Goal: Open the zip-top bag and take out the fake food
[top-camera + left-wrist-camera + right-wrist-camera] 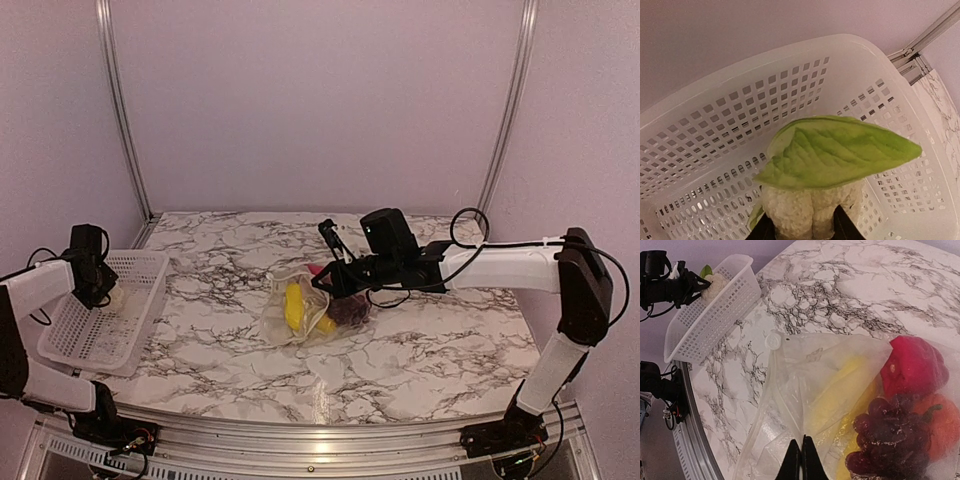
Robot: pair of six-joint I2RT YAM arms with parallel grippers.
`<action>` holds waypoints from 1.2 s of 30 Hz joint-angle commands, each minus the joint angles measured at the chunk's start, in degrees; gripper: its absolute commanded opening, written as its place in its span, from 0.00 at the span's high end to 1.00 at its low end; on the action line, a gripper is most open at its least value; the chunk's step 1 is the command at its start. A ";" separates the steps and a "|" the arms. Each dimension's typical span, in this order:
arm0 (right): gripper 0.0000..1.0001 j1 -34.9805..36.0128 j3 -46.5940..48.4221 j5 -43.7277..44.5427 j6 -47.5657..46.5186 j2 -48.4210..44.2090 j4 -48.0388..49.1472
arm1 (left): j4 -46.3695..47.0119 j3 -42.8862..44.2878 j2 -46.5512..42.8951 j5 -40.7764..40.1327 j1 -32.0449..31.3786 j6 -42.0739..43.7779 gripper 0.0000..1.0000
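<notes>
**Bag** [300,312]: lies at the centre of the desk [430,345], long axis roughly left to right. It holds the banana [293,305], grapes [885,437], red piece [912,365] and orange piece [942,425], which are bunched toward its right end. Right hand [801,460]: fingers together, apparently pinching a fold of film near the bag's middle, so the bag lies directly under it. Left hand [805,231]: well apart, over the basket [135,262] at the desk's left edge, opening around the white lump [800,207] with its green leaf [840,152]. Judgement: the right arm is far nearer, and the left must cross to the bag's left end.
</notes>
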 commanded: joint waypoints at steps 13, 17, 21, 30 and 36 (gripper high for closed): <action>1.00 -0.60 4.35 -2.50 -0.64 2.15 0.00 | 14.08 -1.51 -10.12 24.22 0.16 12.64 0.18; 1.00 -0.67 4.87 -2.80 -0.45 2.17 -0.06 | 25.91 -6.88 -14.42 37.81 -1.72 13.58 0.19; 1.00 -0.65 5.01 -3.12 -0.29 2.15 -0.08 | 30.88 -9.59 -16.95 43.14 -7.59 17.58 0.19; 1.00 -0.27 5.44 -4.22 0.67 2.24 0.64 | 46.18 -14.95 -11.50 47.06 -28.35 14.93 0.39; 1.00 0.07 6.78 -4.37 1.25 3.00 0.90 | 50.16 -11.31 -0.59 42.22 -41.21 12.85 0.53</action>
